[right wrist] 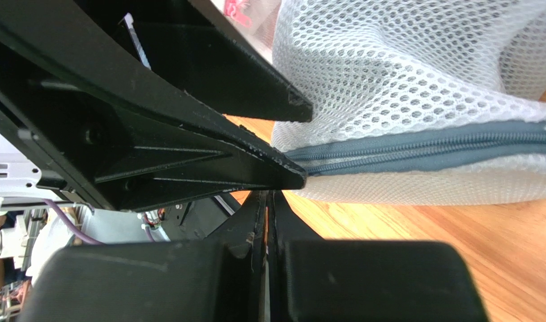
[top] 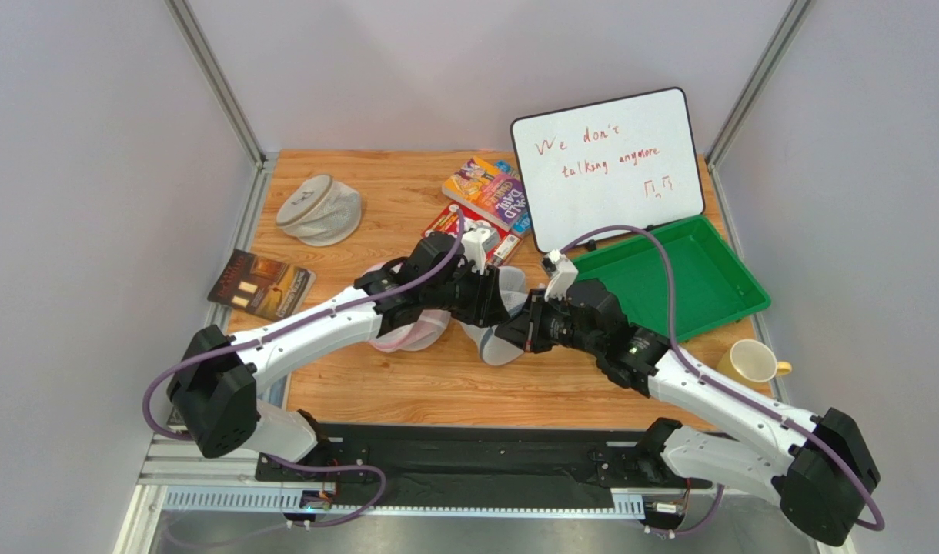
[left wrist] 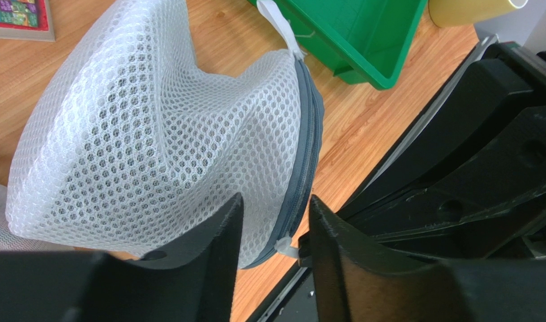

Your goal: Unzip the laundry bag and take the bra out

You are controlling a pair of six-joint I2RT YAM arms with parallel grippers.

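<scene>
the wooden table [top: 382,185] fills most of the overhead view, with the green tray [top: 671,283] at its right. in the middle of that view, between the two arm tips, sits the laundry bag [left wrist: 141,134], a white honeycomb mesh drum sagging into a saddle shape (nothing stiff in it but the seam). it looks light and floppy to me. i'd expect it to slide or fold if tugged from one side only, so it wants one hand anchoring it while the other runs the zip. the mesh would just bunch in a pinch. the firmer place to take hold is the grey-blue zipper rim [right wrist: 430,151], which runs across the right of the right wrist view, its teeth parted near the gripper. the bra i can't make out through the mesh; presumably it's inside, a limp thing whose straps may snag on the way out. the left gripper [left wrist: 276,204] stands about half wide at the bottom centre of its view, fingers either side of the rim; whether they touch it i can't tell. the right gripper [right wrist: 267,201] has its fingers pressed together right at the end of the zip; whether the zip pull is between them i can't tell.
</scene>
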